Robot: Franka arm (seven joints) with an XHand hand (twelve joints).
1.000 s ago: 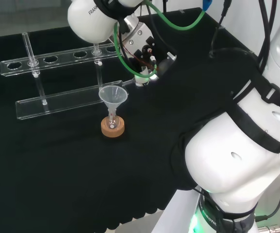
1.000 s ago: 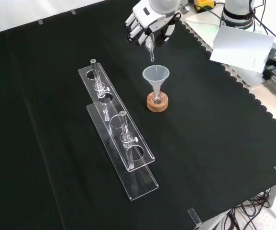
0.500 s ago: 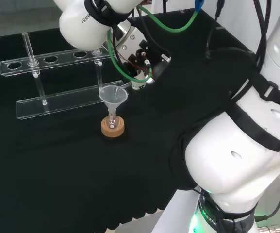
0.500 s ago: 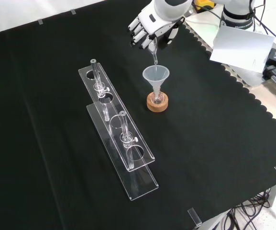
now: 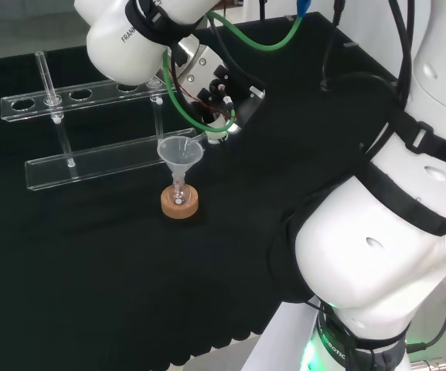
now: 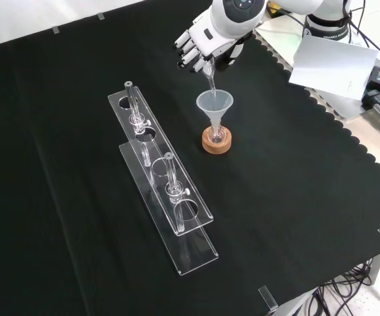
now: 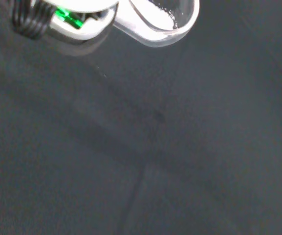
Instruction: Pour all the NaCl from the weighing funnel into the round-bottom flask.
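Currently, a slim clear glass weighing funnel point(image 6: 210, 77) is gripped by the curled fingers of the black and white hand point(image 6: 201, 41) at the front view's top, tilted spout-down over a wide clear conical funnel point(image 6: 215, 104) seated in the small round-bottom flask point(image 6: 216, 135) on a cork ring stand point(image 6: 217, 143).

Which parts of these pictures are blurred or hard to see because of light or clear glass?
Wrist view: the weighing funnel looks soft and close, cloth featureless. Front view: the robot hand is sharp, the clear rack catches faint glare. Head view: the arm's white links look bright.
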